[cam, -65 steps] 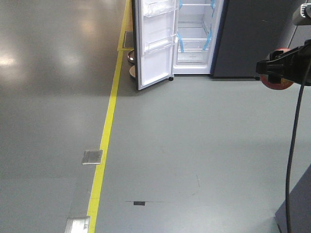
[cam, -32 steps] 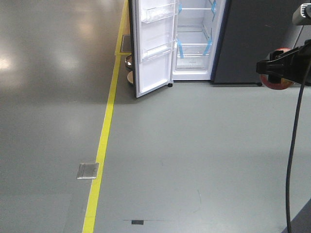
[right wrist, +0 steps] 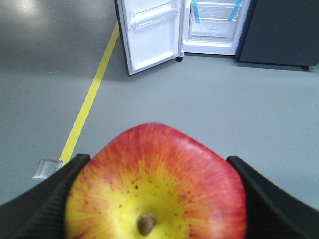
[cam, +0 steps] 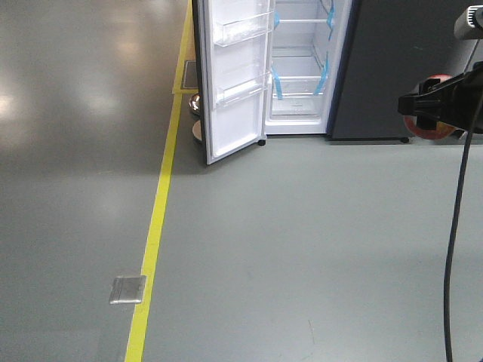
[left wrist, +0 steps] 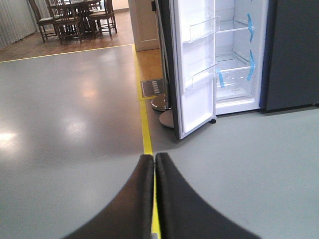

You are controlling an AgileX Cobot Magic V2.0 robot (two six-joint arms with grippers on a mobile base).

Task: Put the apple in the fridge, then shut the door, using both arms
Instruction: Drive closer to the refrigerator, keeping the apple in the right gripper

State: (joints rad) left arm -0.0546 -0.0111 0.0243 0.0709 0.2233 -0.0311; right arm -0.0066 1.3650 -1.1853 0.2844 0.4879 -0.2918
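The apple (right wrist: 159, 184), red with a yellow patch round its stalk end, fills the right wrist view, and my right gripper (right wrist: 158, 159) is shut on it from both sides. In the front view it shows as a red patch (cam: 433, 130) under the black right gripper (cam: 419, 107) at the right edge, held above the floor. The fridge (cam: 302, 68) stands ahead, its white inside and blue-taped shelves showing. The door (cam: 235, 83) is swung wide open to the left. My left gripper (left wrist: 153, 158) is shut on nothing, pointing ahead towards the fridge (left wrist: 234, 55) and the door (left wrist: 197, 74).
A yellow floor line (cam: 155, 219) runs towards the door's left side, with a metal floor plate (cam: 127, 289) beside it. A dark grey unit (cam: 392, 68) stands right of the fridge. Round stanchion bases (left wrist: 162, 103) sit behind the door. Table and chairs (left wrist: 75, 17) stand far back left.
The fridge has come nearer and lower in the front view, and the floor plate has slid down the frame. The right gripper still holds the apple in the same spot.
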